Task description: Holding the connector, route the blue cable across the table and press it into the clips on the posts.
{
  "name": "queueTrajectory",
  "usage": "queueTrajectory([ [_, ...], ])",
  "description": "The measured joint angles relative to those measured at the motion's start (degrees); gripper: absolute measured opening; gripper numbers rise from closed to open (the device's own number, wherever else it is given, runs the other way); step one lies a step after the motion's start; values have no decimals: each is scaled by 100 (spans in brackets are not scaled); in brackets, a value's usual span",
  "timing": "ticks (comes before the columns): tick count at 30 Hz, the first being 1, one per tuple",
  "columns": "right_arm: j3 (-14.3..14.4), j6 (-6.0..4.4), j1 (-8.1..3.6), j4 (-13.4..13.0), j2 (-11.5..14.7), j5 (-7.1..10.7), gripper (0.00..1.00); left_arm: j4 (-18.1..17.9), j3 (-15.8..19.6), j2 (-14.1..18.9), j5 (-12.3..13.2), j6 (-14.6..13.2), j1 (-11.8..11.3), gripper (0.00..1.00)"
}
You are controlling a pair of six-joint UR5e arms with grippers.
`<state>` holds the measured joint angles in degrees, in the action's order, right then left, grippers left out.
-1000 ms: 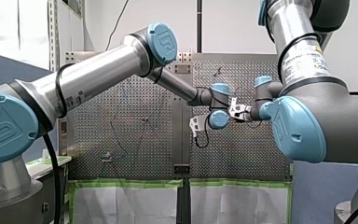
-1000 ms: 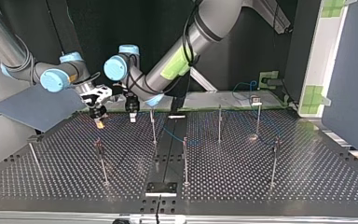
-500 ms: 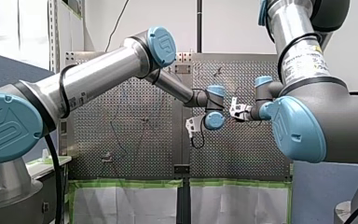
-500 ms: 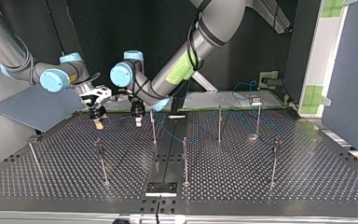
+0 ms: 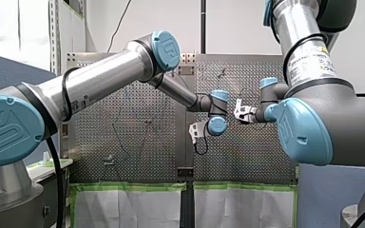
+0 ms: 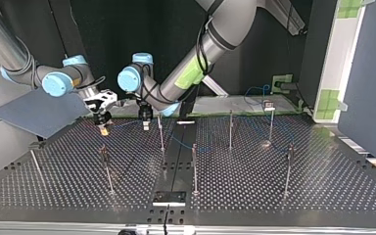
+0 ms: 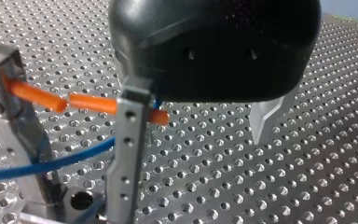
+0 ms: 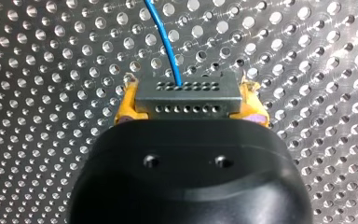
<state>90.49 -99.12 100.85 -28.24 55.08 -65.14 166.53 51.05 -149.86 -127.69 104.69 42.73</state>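
shifting toward nearest post (image 6: 161,134), left gripper (image 6: 146,125) spread wide; right gripper (image 8: 189,109) staying put, pinching connector (image 8: 186,95); blue cable (image 8: 164,37) likely nearing clip press.

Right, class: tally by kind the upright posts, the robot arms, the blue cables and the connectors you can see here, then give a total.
Thin upright metal posts: 7
Silver robot arms with blue joint caps: 2
Thin blue cable: 1
Grey perforated metal connector: 1
Total: 11
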Motion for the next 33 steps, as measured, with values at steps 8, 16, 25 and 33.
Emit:
queueTrajectory([
  [8,0,6,1,1,0,0,0,-35,-1,-2,-107,31,72,71],
  [16,1,10,1,2,0,0,0,-92,-1,0,-152,63,119,13],
  [25,0,7,1,2,-1,0,0,-90,-38,5,-279,121,159,0],
  [33,-1,-3,-28,-1,0,4,0,201,-136,191,-640,195,285,0],
])
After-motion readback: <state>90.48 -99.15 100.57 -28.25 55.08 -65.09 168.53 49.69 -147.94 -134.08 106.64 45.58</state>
